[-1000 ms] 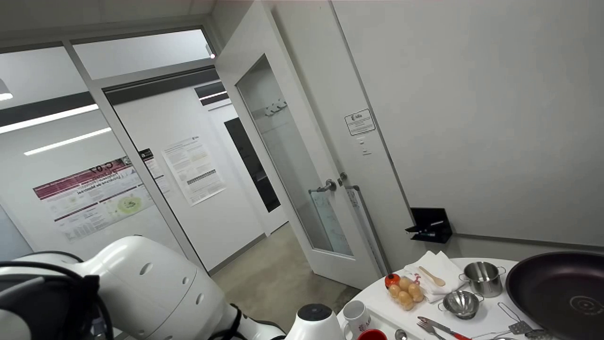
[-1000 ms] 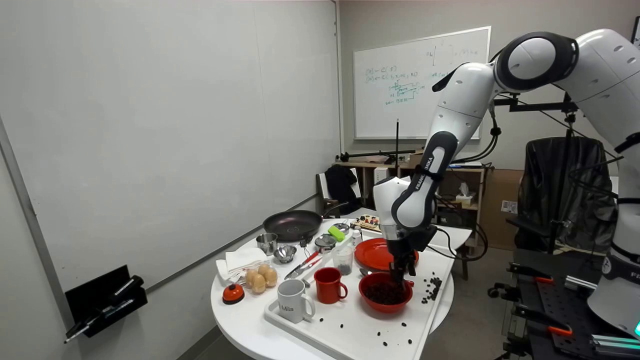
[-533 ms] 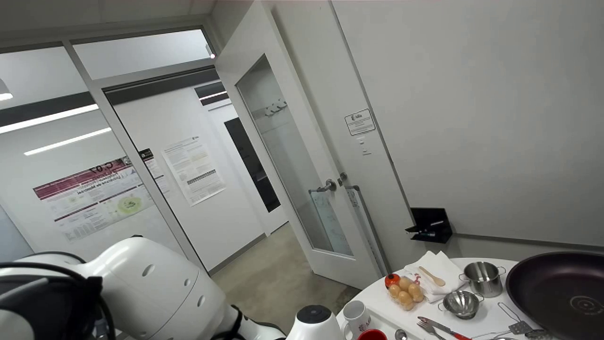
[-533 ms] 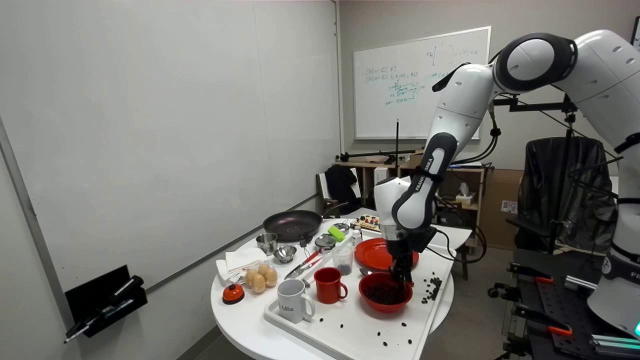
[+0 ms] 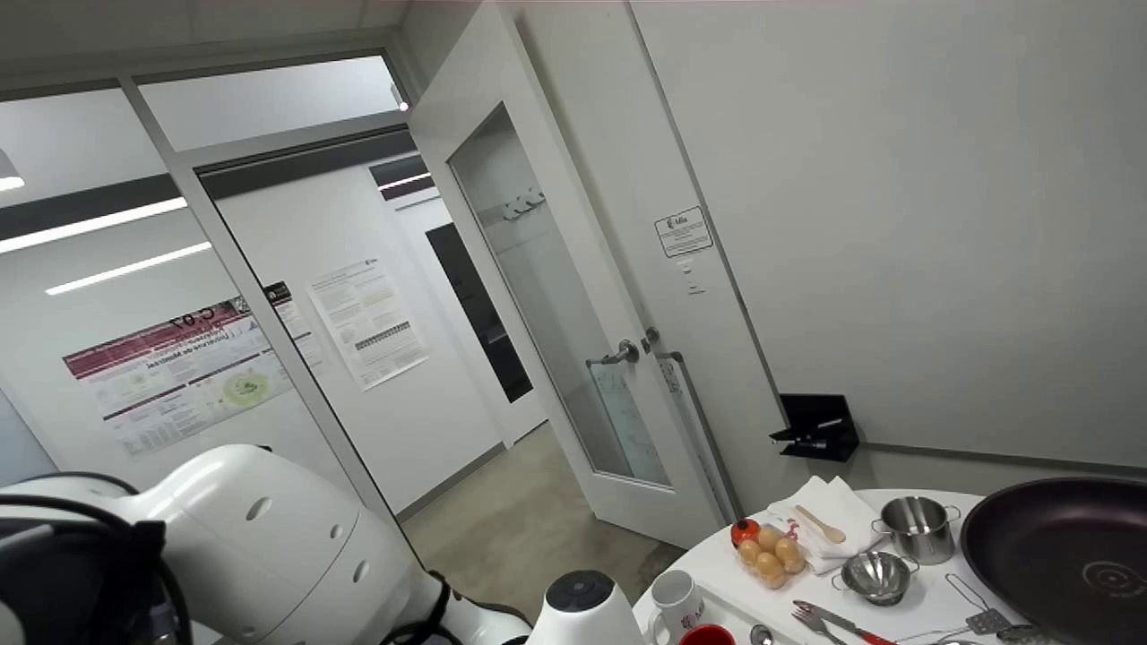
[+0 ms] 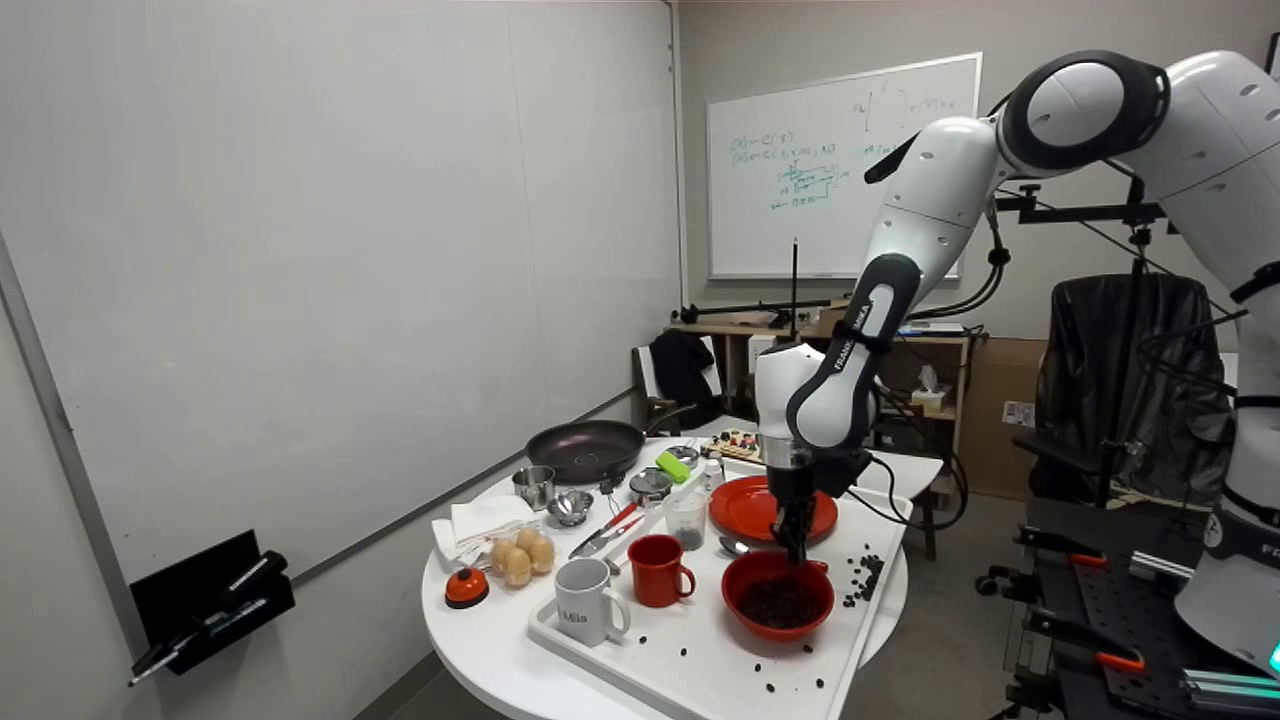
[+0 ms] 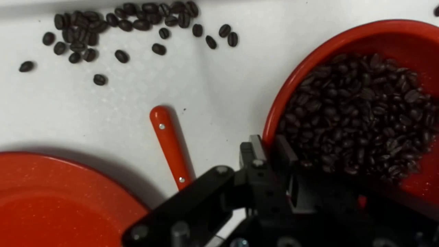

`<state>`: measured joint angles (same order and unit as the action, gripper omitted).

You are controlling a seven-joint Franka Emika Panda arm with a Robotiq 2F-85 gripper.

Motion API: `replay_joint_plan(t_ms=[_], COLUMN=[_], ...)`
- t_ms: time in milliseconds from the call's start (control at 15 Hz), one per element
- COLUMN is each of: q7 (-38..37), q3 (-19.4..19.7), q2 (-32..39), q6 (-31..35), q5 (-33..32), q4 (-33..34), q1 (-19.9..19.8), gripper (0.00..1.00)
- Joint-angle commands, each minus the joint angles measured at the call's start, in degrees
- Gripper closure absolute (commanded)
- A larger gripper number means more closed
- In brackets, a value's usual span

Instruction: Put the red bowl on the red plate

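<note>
- the claw (image 7: 271, 147) is clenched on the rim of the red bowl (image 7: 406, 43), dark beans (image 7: 360, 113) inside
- bowl over the tray (image 6: 715, 625); whether it touches, i cannot tell
- the red plate (image 7: 51, 206) lies apart, bare tray between, a red handle (image 7: 170, 147) in that gap
- the wrist view cuts off bowl and plate; the claw covers the handle's end

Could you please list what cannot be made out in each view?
Wrist view: the red bowl, cut off by the right edge.
Wrist view: the red plate, cut off by the left and bottom edges.
Wrist view: the red handle, its lower end hidden behind the gripper.
In an exterior view: the red mug, mostly cut off by the bottom edge.
In an exterior view: the whiteboard writing, too small to read.
</note>
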<state>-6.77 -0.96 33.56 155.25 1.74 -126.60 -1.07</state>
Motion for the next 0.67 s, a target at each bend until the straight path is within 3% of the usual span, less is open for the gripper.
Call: replay_joint_plan(t_ms=[0,533,600], q7=[2.5,3.7,3.7], q3=[-1.3,-1.9,-2.0], q2=[-2.1,-0.3,0.1], q6=[1.0,0.3,0.1], q5=[2.5,3.2,3.2], q4=[-2.4,-1.1,-0.8], q1=[-1.3,-1.6,-1.6], gripper=[0.56,0.01,0.0])
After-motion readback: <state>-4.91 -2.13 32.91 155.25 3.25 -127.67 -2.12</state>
